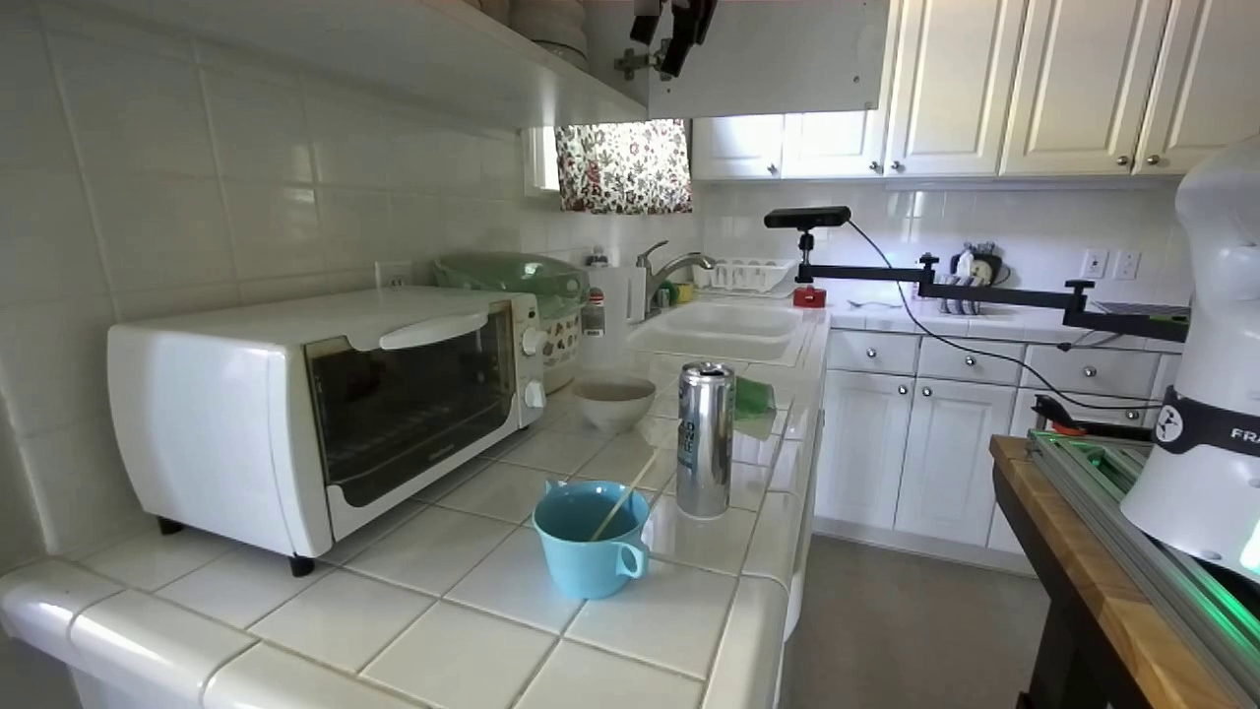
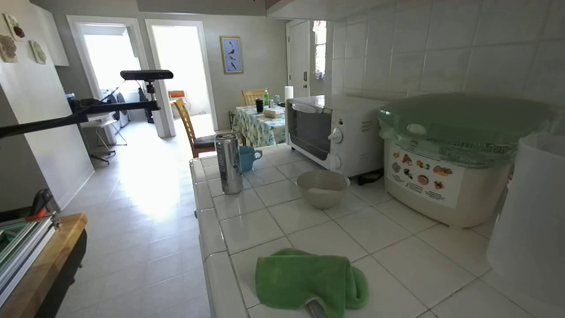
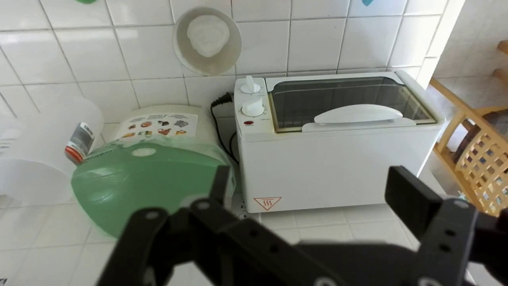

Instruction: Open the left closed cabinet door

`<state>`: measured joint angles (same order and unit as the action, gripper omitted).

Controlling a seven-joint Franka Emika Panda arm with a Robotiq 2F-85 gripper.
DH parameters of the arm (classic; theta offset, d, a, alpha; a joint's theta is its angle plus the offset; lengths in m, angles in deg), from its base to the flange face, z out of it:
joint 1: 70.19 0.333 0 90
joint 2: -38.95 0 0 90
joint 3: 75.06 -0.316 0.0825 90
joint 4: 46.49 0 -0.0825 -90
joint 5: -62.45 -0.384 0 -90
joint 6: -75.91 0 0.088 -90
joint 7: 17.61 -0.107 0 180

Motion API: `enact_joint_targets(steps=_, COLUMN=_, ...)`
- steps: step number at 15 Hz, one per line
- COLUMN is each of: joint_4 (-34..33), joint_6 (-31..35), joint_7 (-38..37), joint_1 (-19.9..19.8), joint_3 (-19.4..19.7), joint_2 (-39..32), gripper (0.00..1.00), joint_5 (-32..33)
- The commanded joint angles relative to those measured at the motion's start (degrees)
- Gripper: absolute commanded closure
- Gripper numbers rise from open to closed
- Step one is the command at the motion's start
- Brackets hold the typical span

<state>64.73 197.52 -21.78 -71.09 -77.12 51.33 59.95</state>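
Note:
A white cabinet door (image 1: pixel 778 59) stands open at the top of an exterior view, its plain inner face and metal hinge (image 1: pixel 630 65) showing. Beside it is the open upper cabinet (image 1: pixel 443 44), with stacked dishes (image 1: pixel 551 25) inside. Whether this is the left door of the task, I cannot tell. My gripper (image 1: pixel 660 47) hangs at the top edge, in front of the door's inner face near the hinge; contact is unclear. In the wrist view my gripper (image 3: pixel 311 178) has its fingers wide apart with nothing between them. The cabinet door is out of the wrist view.
Below are a white toaster oven (image 3: pixel 337 167), a green-lidded bin (image 3: pixel 151 174), a bowl (image 3: pixel 234 43), a silver can (image 1: pixel 705 443), a blue mug (image 1: pixel 591 551) and a green cloth (image 2: pixel 309 278) on the tiled counter. Closed wall cabinets (image 1: pixel 960 89) hang behind. A camera arm (image 1: pixel 984 291) stretches across.

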Motion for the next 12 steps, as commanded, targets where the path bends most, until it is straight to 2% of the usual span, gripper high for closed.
enact_joint_targets(steps=1, joint_4=6.0, joint_6=1.4, joint_7=-2.6, joint_1=0.2, joint_3=-0.4, joint_2=3.9, gripper=0.00, joint_5=2.0)
enact_joint_targets(steps=6, joint_4=8.8, joint_6=-3.2, joint_7=-4.4, joint_1=0.2, joint_3=-1.1, joint_2=6.4, gripper=0.00, joint_5=2.1)
enact_joint_targets(steps=11, joint_4=8.6, joint_6=-9.0, joint_7=-4.0, joint_1=0.5, joint_3=-0.7, joint_2=6.3, gripper=0.00, joint_5=0.2)
enact_joint_targets(steps=12, joint_4=8.1, joint_6=-7.9, joint_7=-3.3, joint_1=0.5, joint_3=-0.8, joint_2=5.7, gripper=0.00, joint_5=1.0)
